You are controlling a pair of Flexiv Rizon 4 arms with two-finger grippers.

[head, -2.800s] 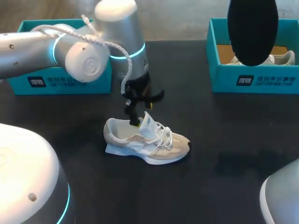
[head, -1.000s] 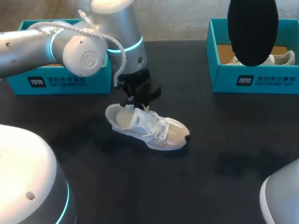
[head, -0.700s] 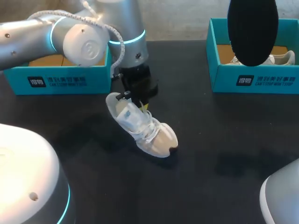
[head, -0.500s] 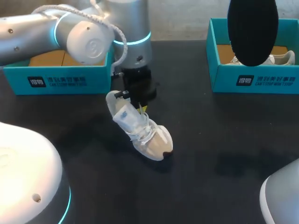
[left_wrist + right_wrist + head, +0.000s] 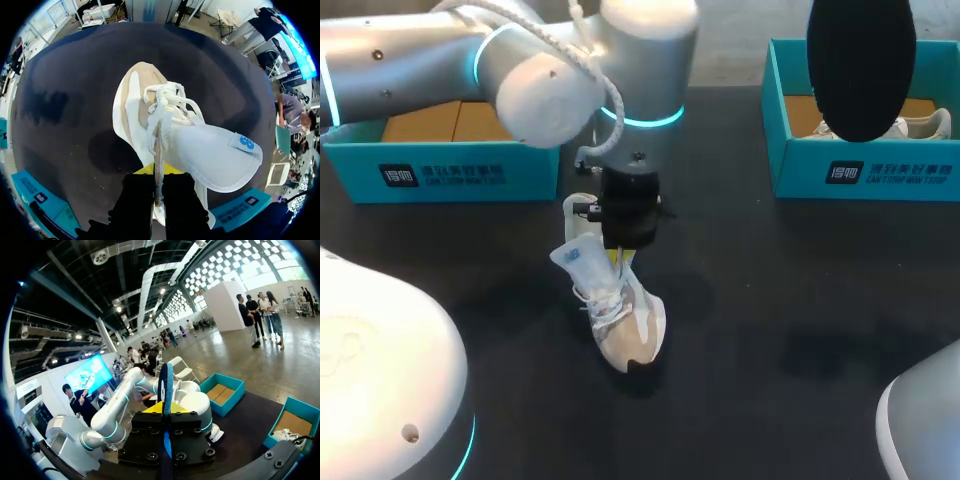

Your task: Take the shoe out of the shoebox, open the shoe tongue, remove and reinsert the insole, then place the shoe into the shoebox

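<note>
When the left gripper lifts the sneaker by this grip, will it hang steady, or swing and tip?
It will probably swing: the left gripper pinches only a thin edge of the sneaker beside the laces, and the toe hangs low. The soft tongue may bend under load. It seems light, since this one pinch tilts it.

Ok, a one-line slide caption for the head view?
Left gripper pinches the shoe by its collar over the table; insole aloft before the right shoebox.

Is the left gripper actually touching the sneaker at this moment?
Touching. In the left wrist view the left gripper has both fingers closed on a thin edge of the sneaker, one from each side, with no gap showing.
</note>
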